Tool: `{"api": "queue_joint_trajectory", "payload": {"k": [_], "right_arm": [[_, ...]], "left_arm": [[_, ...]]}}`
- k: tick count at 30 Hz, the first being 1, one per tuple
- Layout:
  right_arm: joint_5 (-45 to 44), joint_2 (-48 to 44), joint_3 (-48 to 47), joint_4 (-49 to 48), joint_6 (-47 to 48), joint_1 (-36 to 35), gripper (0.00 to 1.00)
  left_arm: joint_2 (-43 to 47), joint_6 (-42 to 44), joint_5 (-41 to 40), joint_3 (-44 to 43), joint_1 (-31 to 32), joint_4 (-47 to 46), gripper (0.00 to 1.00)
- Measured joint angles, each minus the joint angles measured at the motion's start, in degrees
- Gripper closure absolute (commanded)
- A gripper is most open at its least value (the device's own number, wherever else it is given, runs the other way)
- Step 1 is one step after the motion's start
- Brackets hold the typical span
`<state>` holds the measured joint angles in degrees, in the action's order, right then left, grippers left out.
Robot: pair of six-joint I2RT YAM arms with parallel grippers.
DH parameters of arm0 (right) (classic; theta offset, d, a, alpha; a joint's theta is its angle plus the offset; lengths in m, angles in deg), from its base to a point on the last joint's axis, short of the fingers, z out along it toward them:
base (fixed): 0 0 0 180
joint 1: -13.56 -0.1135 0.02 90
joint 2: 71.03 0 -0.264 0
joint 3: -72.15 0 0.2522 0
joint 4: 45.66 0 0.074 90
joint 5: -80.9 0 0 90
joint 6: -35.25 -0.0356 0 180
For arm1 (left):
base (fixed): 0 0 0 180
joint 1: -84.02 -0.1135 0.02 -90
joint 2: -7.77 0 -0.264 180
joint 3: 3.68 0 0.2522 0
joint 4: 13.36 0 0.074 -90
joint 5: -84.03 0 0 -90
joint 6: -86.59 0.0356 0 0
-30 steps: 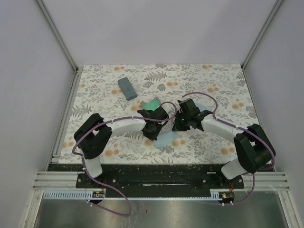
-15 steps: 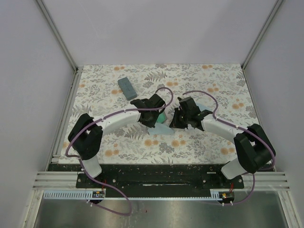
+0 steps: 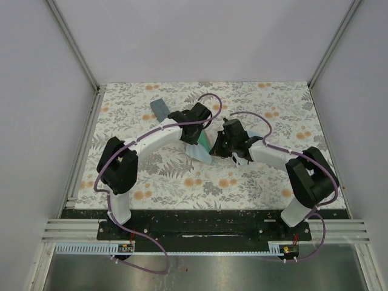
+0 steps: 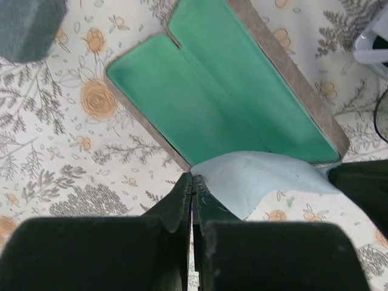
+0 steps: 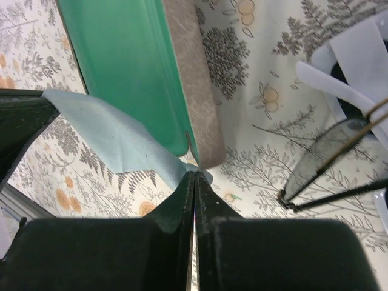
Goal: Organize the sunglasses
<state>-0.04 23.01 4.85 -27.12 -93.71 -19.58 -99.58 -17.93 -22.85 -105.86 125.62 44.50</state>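
A light blue cloth [image 4: 260, 179] hangs stretched between my two grippers. The left gripper [image 4: 193, 180] is shut on one corner and the right gripper [image 5: 195, 174] on the opposite corner. Just beyond the cloth lies an open tan case with a green lining [image 4: 230, 91], its near edge touching the cloth. The sunglasses [image 5: 327, 163], thin black frame and dark see-through lenses, lie on the table to the right of the case. In the top view the cloth [image 3: 204, 153] shows between the left gripper [image 3: 199, 140] and the right gripper [image 3: 218, 147]; there I cannot make out the sunglasses.
A closed slate-blue case [image 3: 159, 108] lies at the back left, also in the left wrist view's corner [image 4: 27, 24]. The floral table cover [image 3: 273, 176] is walled on three sides. Something white [image 5: 357, 54] sits beyond the sunglasses.
Both grippers have carried the cloth from the near middle of the table toward the back, up to the open case. The left arm reached farthest; the right shifted slightly left.
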Motion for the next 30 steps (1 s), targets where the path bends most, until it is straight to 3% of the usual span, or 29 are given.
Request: {"api": "queue_joint_trajectory", "payload": {"k": [12, 30], "right_arm": [[-2.7, 3.1, -3.3, -2.1, -3.3, -2.5, 1.00], [-10.0, 4.3, -4.1, -2.0, -5.0, -2.9, 1.00]], "left_arm": [[-7.1, 4.8, -4.8, -4.7, -1.1, 0.0, 1.00], [-14.2, 8.7, -4.4, -12.5, -2.3, -4.9, 1.00]]}}
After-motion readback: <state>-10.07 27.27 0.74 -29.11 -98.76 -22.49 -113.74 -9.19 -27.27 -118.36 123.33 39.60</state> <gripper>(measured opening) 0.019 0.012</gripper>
